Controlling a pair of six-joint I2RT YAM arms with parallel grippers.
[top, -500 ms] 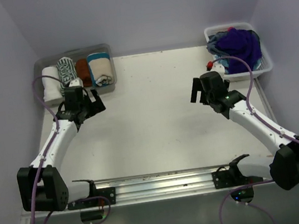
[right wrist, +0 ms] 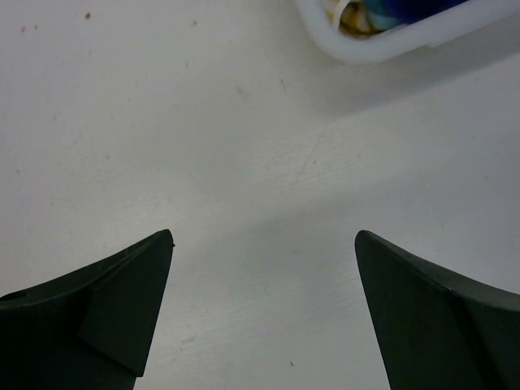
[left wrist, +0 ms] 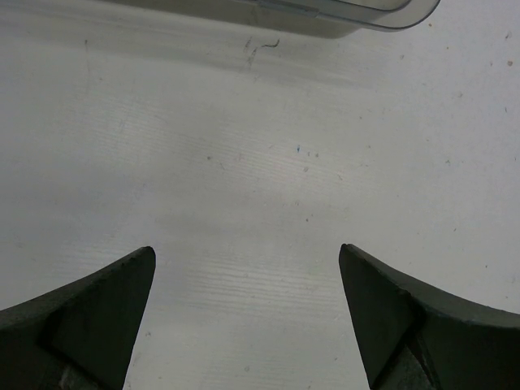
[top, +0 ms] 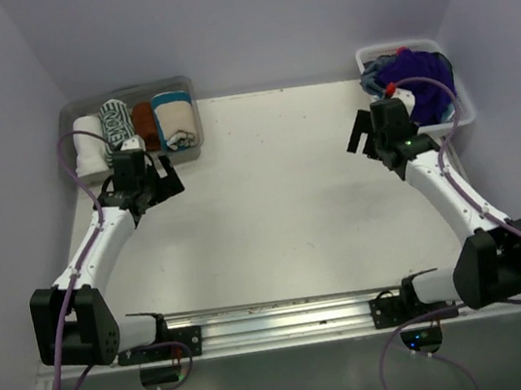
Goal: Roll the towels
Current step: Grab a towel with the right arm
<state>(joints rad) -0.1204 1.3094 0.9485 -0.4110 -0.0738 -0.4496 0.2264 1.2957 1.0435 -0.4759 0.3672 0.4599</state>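
Note:
Several rolled towels lie in a clear tub [top: 188,88] at the back left: white [top: 89,147], green-patterned [top: 115,123], rust-brown [top: 144,124] and cream-and-teal [top: 176,119]. Loose towels are heaped in a white basket [top: 464,115] at the back right, with a deep purple one [top: 419,73] on top. My left gripper [top: 148,184] [left wrist: 246,249] hangs open over bare table just in front of the tub. My right gripper [top: 381,138] [right wrist: 264,234] is open over bare table beside the basket's left front corner. Neither holds anything.
The tub's near rim [left wrist: 366,10] shows at the top of the left wrist view. The basket's rounded corner [right wrist: 382,45] shows at the top of the right wrist view. Purple walls close in the table [top: 272,203] on three sides. A metal rail [top: 278,315] runs along the near edge.
My right arm has swung back and to the right, bringing its open gripper close to the basket. The left arm has not moved.

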